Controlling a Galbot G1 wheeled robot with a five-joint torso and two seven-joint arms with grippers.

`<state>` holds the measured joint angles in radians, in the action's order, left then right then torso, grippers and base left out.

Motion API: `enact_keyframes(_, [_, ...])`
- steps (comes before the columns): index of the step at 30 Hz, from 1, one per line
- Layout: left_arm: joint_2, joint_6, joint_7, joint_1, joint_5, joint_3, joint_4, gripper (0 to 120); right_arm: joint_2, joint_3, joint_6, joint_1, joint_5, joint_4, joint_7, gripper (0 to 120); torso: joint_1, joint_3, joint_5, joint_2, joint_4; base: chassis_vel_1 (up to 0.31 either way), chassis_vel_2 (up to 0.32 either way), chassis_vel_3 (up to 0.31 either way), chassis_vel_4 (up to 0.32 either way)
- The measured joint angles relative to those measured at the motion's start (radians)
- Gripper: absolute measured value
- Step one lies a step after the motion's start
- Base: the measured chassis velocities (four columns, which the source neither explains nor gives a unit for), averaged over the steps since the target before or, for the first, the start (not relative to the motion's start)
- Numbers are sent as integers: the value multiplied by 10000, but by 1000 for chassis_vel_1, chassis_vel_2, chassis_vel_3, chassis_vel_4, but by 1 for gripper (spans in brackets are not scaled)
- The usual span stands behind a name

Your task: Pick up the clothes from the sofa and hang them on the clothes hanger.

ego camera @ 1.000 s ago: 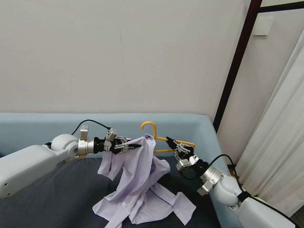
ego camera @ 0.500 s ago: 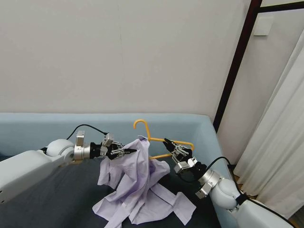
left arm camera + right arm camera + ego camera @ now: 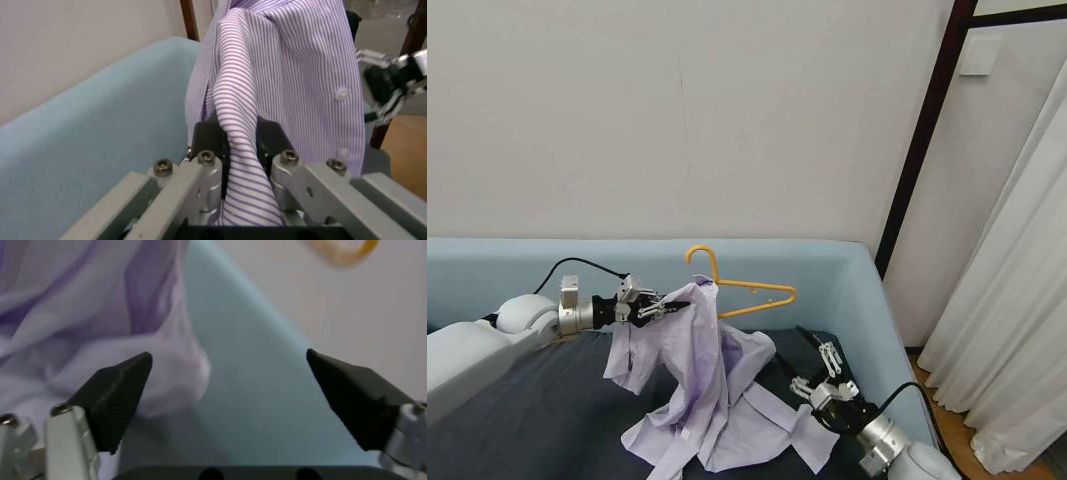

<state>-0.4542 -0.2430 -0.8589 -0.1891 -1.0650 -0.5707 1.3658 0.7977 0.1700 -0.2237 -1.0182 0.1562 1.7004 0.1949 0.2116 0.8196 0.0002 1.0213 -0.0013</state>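
Over the middle of the sofa (image 3: pixel 527 265), which has a pale blue padded back and a darker seat, a lilac pinstriped shirt (image 3: pixel 712 370) hangs half-raised. Its top is bunched in the air; the tails and a sleeve are pooled on the seat. The left hand (image 3: pixel 652 308) reaches in from the robot's left, clenched on a fold near the collar. Its wrist view shows the stripes pinched flat and the cloth running up and away. An orange hanger (image 3: pixel 752 287) sticks out of the top of the bunch, hook up. One arm is bare toward the right and the other is buried in cloth; how well it sits in the shoulders I cannot tell. The right hand (image 3: pixel 805 362) is low, just beside the hem, fingers spread wide and grasping nothing. The shirt looks like thin woven cloth: light, limp, quick to crease, with small white buttons (image 3: pixel 342 93) down the front. It would likely slide on a smooth rod. Best hold is probably the collar or a shoulder seam, where the layers double. The hanger looks rigid, slim and glossy, probably easiest taken at the neck under the hook.
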Motion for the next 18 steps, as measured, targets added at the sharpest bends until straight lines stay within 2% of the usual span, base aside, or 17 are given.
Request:
enact_keyframes(1, [0,0,0,0,0,0,0,7,0,0,0,0,0,0,0,90,0,0,0,0,0,0,0,0,0])
enact_keyframes(2, [-1,-116,-101,-558,61,482,-89,7,133,684,725,592,-1035,-523,-233,97,0,0,-10,1,-2,0,0,0,0])
enact_keyframes(3, [-27,-187,-126,-926,114,785,-145,7,283,1149,1019,1161,-1607,-969,-378,98,0,0,-2,0,-1,0,0,0,0])
enact_keyframes(6, [-49,-309,-193,-1782,232,1340,-157,7,753,2225,1449,2580,-2681,-2143,-945,100,1,2,-17,0,9,0,0,0,0])
enact_keyframes(8, [-47,-327,-218,-1941,250,1440,-134,7,932,2499,1482,2890,-2869,-2487,-1091,100,2,2,-13,-1,10,0,0,0,0])
enact_keyframes(11, [-46,-373,-344,-2392,262,1754,-198,7,1860,3183,1486,3590,-3138,-3745,-1535,100,2,2,-4,-1,2,0,0,0,0])
enact_keyframes(12, [-46,-373,-344,-2392,262,1754,-198,7,1860,3183,1486,3590,-3138,-3745,-1535,100,2,2,-4,-1,2,0,0,0,0])
enact_keyframes(15, [-17,-414,-420,-2471,258,1802,-359,7,2896,3347,1433,3818,-3024,-4791,-1631,100,2,2,-4,-1,-1,0,0,0,0])
enact_keyframes(16, [-17,-414,-420,-2471,258,1802,-359,7,2896,3347,1433,3818,-3024,-4791,-1631,100,2,2,-4,-1,-1,0,0,0,0])
enact_keyframes(18, [48,-418,-455,-2462,242,1801,-401,7,3412,3315,1421,3924,-2912,-5328,-1610,100,2,2,-4,-1,3,0,0,0,0])
